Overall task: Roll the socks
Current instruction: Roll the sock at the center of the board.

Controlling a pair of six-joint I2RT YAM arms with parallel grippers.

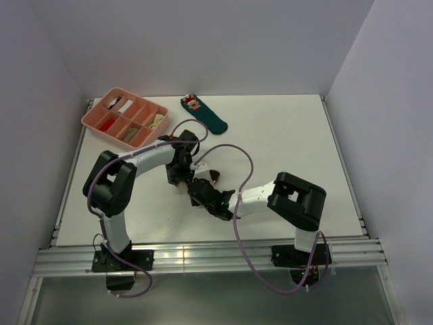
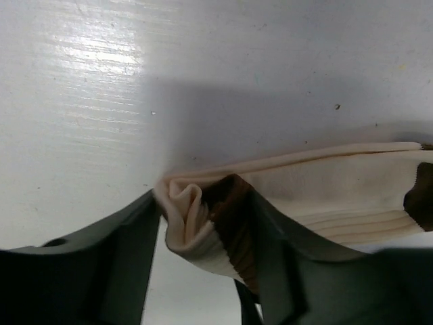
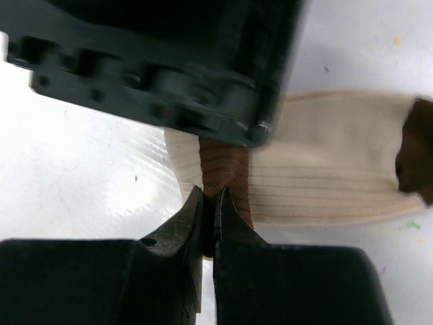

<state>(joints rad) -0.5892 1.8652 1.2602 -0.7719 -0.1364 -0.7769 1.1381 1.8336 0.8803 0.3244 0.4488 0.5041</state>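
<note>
A cream sock [image 1: 214,177] with dark brown bands lies flat mid-table, one end rolled up. In the left wrist view that rolled end [image 2: 193,220] sits between the dark fingers [image 2: 128,257] of my left gripper [image 2: 203,203], which stand apart around it and touch it only loosely. The rest of the sock [image 2: 325,189] stretches off to the right. My right gripper [image 3: 210,200] is shut, pinching the near edge of the sock's brown band [image 3: 226,169]. The left gripper's black body [image 3: 155,61] hangs just beyond it. From above, both grippers [image 1: 181,175] [image 1: 197,191] meet at the sock's left end.
A pink compartment tray [image 1: 95,120] holding small items stands at the back left. A dark teal sock [image 1: 206,114] with a red-and-white figure lies behind the arms. White walls close in the table on three sides.
</note>
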